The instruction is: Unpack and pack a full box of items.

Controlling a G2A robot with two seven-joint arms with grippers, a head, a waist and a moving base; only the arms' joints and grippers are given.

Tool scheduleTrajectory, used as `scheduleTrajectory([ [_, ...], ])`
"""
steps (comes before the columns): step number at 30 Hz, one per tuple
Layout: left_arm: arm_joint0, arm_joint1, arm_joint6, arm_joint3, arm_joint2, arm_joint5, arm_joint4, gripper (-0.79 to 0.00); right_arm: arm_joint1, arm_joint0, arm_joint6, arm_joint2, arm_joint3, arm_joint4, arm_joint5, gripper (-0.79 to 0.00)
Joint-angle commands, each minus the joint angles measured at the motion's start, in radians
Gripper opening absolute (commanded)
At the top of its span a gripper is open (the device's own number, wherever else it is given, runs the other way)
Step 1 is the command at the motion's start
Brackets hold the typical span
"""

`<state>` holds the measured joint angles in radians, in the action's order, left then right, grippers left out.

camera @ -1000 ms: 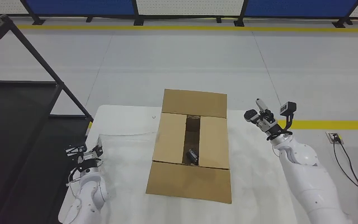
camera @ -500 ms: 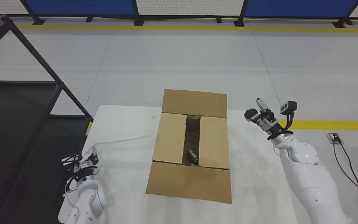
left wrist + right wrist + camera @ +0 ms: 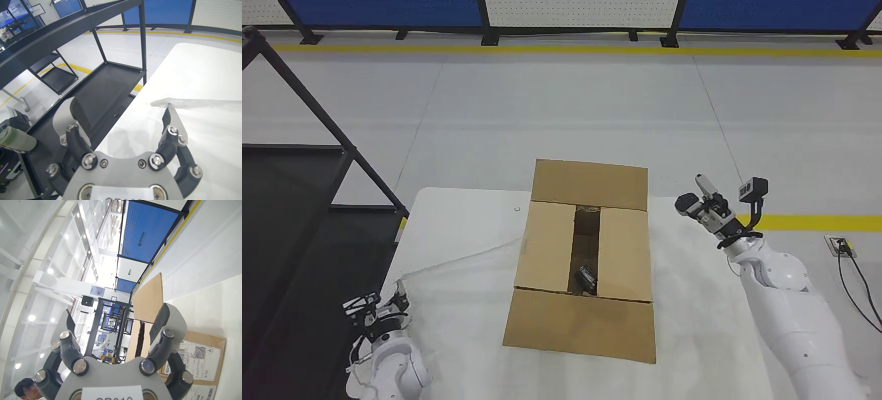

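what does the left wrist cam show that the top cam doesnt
Left wrist view: the left gripper up close with its fingers apart, a small dark piece lying on the black shelf, and a pale green cylinder near the shelf. Top view: the cardboard box, its flaps parted over a dark item, and the right gripper off to the box's side. Both: the white table, the black shelf next to it, and the left gripper near that edge of the table.
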<state>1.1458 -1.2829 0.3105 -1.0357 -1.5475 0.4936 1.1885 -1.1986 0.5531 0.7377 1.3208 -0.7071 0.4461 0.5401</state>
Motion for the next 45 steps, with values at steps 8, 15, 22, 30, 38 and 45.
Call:
scheduleTrajectory([
  [8, 0.036, -0.007, 0.031, 0.016, -0.027, 0.000, -0.047, 0.000, -0.007, -0.016, -0.002, -0.019, -0.011, -0.015, -0.010, 0.000],
  [15, 0.083, -0.014, 0.089, -0.028, -0.066, -0.010, -0.117, 0.000, -0.014, -0.030, -0.009, -0.038, -0.023, -0.031, -0.019, 0.000],
  [22, 0.182, -0.020, 0.197, -0.238, -0.117, -0.008, -0.160, 0.000, -0.021, -0.040, 0.039, -0.059, -0.035, -0.028, -0.028, 0.000],
  [30, 0.248, -0.010, 0.156, -0.515, -0.119, -0.166, -0.043, 0.000, -0.013, -0.064, 0.312, -0.071, -0.040, 0.008, -0.071, 0.000],
  [38, 0.198, 0.018, -0.025, -0.669, -0.088, -0.560, 0.112, 0.000, -0.002, -0.054, 0.410, -0.111, -0.105, -0.109, -0.087, 0.000],
  [45, 0.173, 0.033, -0.107, -0.685, -0.085, -0.674, 0.228, 0.000, 0.005, -0.039, 0.279, -0.111, -0.132, -0.217, -0.094, 0.000],
])
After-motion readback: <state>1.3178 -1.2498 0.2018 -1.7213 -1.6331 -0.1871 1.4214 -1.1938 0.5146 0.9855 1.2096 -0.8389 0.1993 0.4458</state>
